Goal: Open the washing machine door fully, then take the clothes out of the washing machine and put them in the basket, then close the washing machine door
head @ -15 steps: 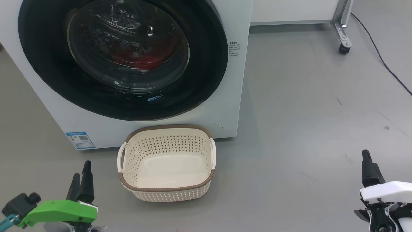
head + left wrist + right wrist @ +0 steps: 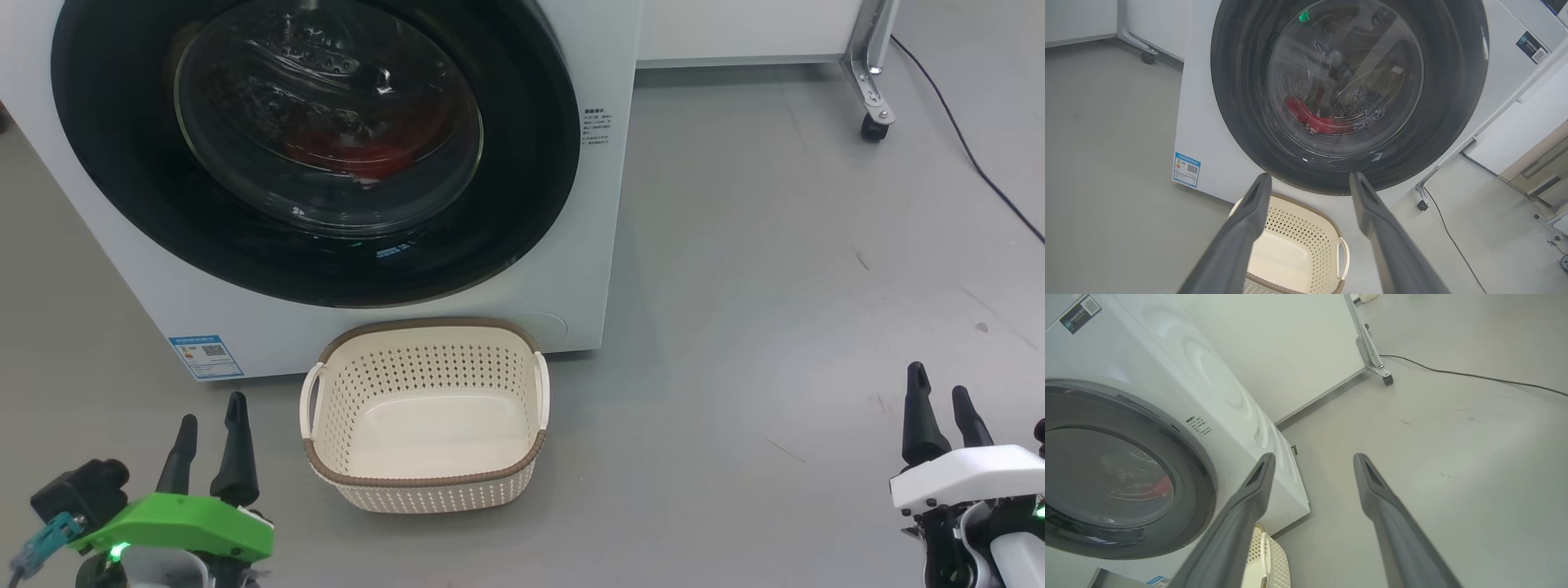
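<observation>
The white washing machine (image 2: 588,269) stands ahead with its round black door (image 2: 522,188) shut flat against the front. Red clothes (image 2: 359,151) show through the glass window, low in the drum, and again as clothes (image 2: 1314,120) in the left wrist view. A cream basket (image 2: 424,482) with a brown rim sits empty on the floor just in front of the machine. My left gripper (image 2: 211,410) hovers open to the basket's left, well short of the door. Far to the right my right gripper (image 2: 937,380) is open over bare floor, holding nothing.
Grey floor (image 2: 775,269) stretches to the right of the machine. A metal frame leg on a caster (image 2: 872,126) stands at the back right, with a dark cable (image 2: 971,155) trailing across the floor beside it. A white wall panel runs behind.
Both grippers have turned so their two fingers now show apart, and each has shifted slightly up the view. The door, clothes and basket have not moved.
</observation>
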`<state>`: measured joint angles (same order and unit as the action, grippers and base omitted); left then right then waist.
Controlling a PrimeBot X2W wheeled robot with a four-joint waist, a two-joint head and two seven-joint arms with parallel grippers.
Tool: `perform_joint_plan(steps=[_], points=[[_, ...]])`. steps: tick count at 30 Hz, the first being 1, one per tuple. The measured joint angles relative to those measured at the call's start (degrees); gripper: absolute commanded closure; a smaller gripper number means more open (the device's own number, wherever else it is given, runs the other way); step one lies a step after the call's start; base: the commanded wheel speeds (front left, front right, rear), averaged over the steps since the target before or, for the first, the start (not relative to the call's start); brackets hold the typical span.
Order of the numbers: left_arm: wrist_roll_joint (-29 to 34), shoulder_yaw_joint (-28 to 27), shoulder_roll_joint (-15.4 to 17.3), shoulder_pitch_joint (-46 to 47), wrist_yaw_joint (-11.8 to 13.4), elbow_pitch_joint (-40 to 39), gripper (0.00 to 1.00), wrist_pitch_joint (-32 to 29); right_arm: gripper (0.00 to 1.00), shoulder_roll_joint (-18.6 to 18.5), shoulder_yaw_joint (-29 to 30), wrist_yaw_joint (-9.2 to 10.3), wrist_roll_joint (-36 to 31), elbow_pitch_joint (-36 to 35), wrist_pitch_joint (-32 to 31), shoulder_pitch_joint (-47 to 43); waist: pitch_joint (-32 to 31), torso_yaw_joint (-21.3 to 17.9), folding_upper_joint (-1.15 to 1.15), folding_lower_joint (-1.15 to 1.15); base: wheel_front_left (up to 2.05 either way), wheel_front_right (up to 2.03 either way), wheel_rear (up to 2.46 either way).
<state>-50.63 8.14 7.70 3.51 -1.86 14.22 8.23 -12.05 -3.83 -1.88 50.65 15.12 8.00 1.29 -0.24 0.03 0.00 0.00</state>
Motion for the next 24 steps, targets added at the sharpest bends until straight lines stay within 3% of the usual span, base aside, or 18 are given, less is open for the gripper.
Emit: perform_joint_plan(steps=[24], points=[[20.2, 3.9, -0.9, 0.0, 3.4, 0.6, 0.0, 4.1, 0.0, -0.6, -6.4, 3.18, -21.5, -0.5, 4.2, 0.0, -0.2, 0.3, 0.0, 0.0, 0.0, 0.0, 0.0]])
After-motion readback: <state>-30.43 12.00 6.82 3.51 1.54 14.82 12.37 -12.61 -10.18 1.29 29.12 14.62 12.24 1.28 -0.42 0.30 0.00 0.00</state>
